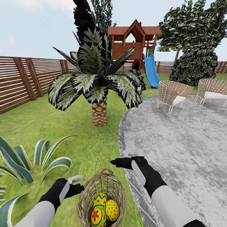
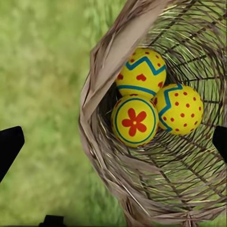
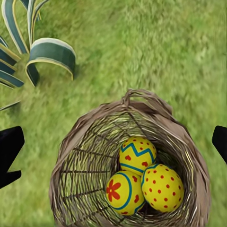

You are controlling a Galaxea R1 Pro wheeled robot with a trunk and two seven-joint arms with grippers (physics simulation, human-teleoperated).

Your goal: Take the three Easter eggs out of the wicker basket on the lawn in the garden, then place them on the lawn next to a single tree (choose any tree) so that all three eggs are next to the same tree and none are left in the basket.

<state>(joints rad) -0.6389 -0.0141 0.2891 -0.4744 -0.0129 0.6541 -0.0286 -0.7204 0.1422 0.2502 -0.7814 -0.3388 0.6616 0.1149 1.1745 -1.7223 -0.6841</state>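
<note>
head view first: we see the wicker basket [image 1: 101, 197] standing on the lawn [image 1: 91, 145] just in front of us, close to the curved edge of the grey paved patio [image 1: 176, 138]. all three easter eggs [image 1: 104, 208] lie together in its bottom, touching one another. our left gripper [image 1: 75, 182] hovers beside the basket's left rim, and our right gripper [image 1: 121, 159] hangs beyond the far rim, near the patio edge. in the left wrist view the eggs [image 2: 151, 97] sit packed against the woven wall [image 2: 101, 118], and the black fingertips [image 2: 9, 146] stand wide apart at the picture's sides with nothing between them, so that gripper is spread and empty. the right wrist view tells the same for the other arm: fingertips [image 3: 10, 151] far apart, the basket [image 3: 85, 137] and eggs [image 3: 139, 182] below, nothing held. a striped agave [image 1: 25, 157] grows to the left. further off we see a small palm [image 1: 99, 91], a wooden fence [image 1: 28, 78], a play tower with a blue slide [image 1: 151, 67], two woven chairs [image 1: 171, 93], and what seems to be a grey-green leafy tree [image 1: 192, 34], its trunk hard to make out.
</note>
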